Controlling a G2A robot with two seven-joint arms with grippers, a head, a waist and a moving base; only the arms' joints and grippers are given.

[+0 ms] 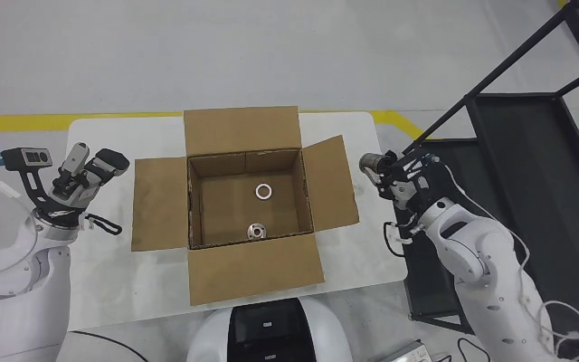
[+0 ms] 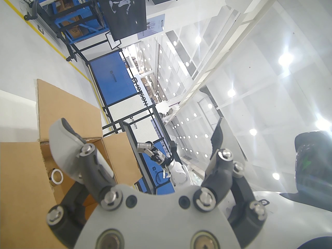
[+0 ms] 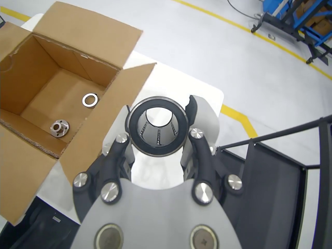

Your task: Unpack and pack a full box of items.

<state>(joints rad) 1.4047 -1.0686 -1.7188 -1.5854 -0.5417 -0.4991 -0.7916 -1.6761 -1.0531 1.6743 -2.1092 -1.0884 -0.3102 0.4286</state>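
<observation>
Cardboard box, top view: the cardboard box (image 1: 158, 204) stands mid-frame on the white table (image 1: 109, 290), plain brown corrugated board with all four flaps folded out.
Contents, top view: a flat ring (image 1: 264, 191) lies on the box floor toward the upper wall and a flanged hub (image 1: 256, 231) lies near the lower wall, the two apart.
Arms, top view: the left gripper (image 1: 99, 167) is at mid-left, beyond the left flap. The right gripper (image 1: 373, 165) is at mid-right, just past the right flap, carrying a linear bearing (image 1: 367, 164).
Left gripper, left wrist view: its fingers are spread wide with nothing between them. The box is at lower left, with the flat ring visible inside.
Right gripper, right wrist view: it is clamped across the linear bearing's barrel. The bearing is a dark-rimmed metal sleeve with ball tracks inside its bore, held outside the box, which is at upper left.
Handling, judged: all three parts look like rigid metal, smooth and heavy for their size, so they may slip.
Grasp points, judged: take the flanged hub by its raised boss. The thin flat ring lies flush and needs an edge pinch. The box itself is light, with bendy flaps.
</observation>
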